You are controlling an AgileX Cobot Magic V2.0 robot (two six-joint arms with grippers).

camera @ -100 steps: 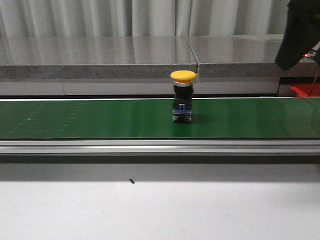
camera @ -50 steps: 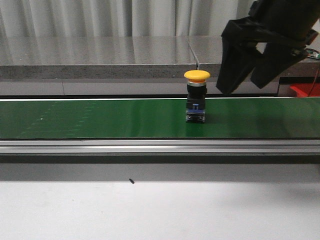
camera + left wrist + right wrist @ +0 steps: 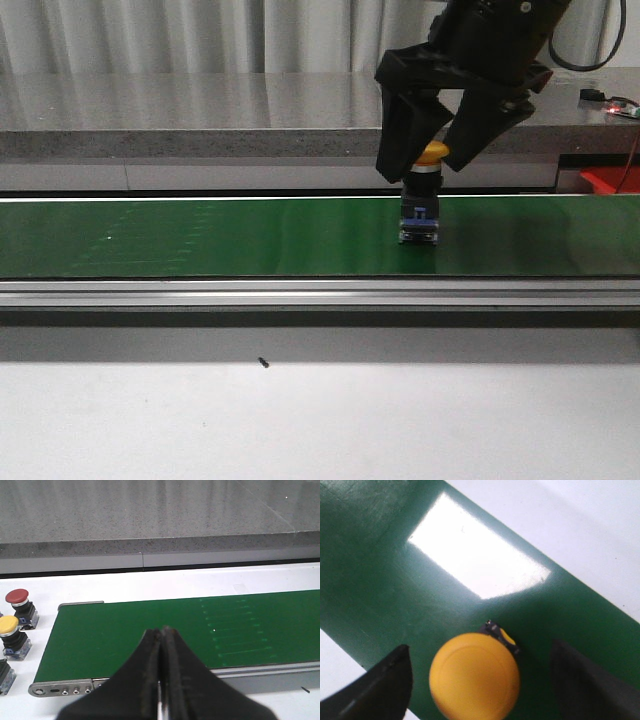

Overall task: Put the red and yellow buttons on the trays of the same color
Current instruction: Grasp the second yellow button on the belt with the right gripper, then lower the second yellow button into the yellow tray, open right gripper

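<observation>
Green conveyor belt runs across your front view, a grey stone ledge behind it; your yellow button stands upright on the belt, right of centre; your right gripper hangs over its cap, jaws spread wide to either side, not touching it; your left gripper sits with fingers pressed together, holding nothing; beside the belt's end stand a red button and a second yellow button.
</observation>
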